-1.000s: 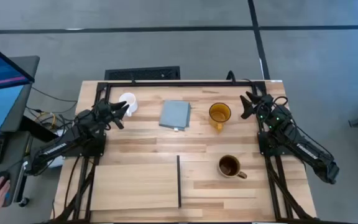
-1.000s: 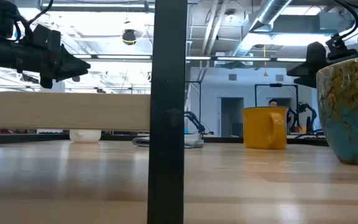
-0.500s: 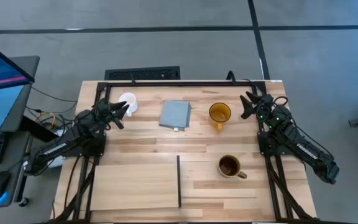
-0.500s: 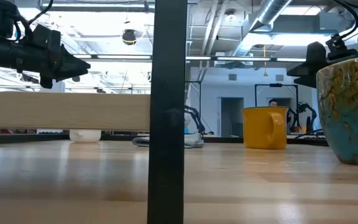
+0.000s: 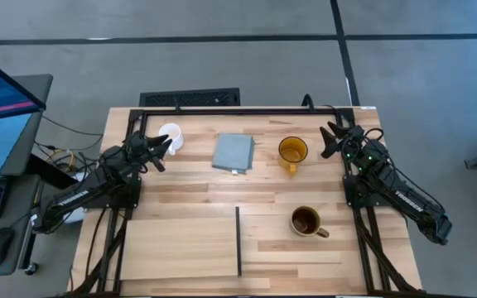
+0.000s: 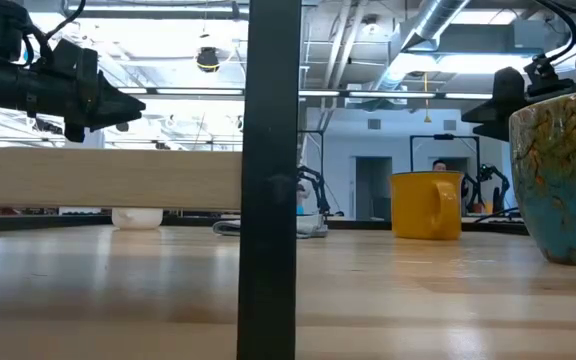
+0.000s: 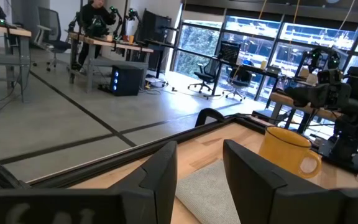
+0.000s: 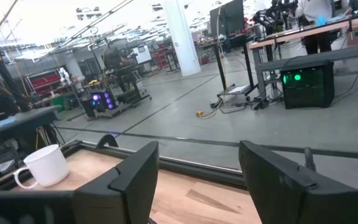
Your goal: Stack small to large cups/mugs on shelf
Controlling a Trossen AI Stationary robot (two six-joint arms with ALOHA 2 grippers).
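Both dark arms were stretched out low over the table, each reaching toward the far edge from its own side. The left gripper (image 5: 166,147) hung in the air just beside the small white handled mug (image 5: 171,135), its two dark fingers (image 7: 157,174) parted with a clear gap between them and nothing in that gap. The right gripper (image 5: 330,139) hovered just beside the yellow-amber handled mug (image 5: 292,151), on the side away from the grey-blue square pad (image 5: 233,152); its fingers (image 8: 135,171) stood spread wide and held nothing.

Taking the grey-blue pad as the landmark: the white mug stood on one side of it, toward the left arm, and the yellow-amber mug on the other, toward the right arm, both clear of the pad. The dark brown mug with a tan handle (image 5: 306,221) stood well apart from the pad, toward the near edge and on the right arm's side. The flat pale wood shelf panel (image 5: 180,244), with its thin black strip (image 5: 238,240) along one edge, lay nearer the front than the pad, and no mug rested on it. From table height the brown mug's outside (image 6: 563,180) showed a mottled teal and orange glaze.

I could read no writing or label on anything.
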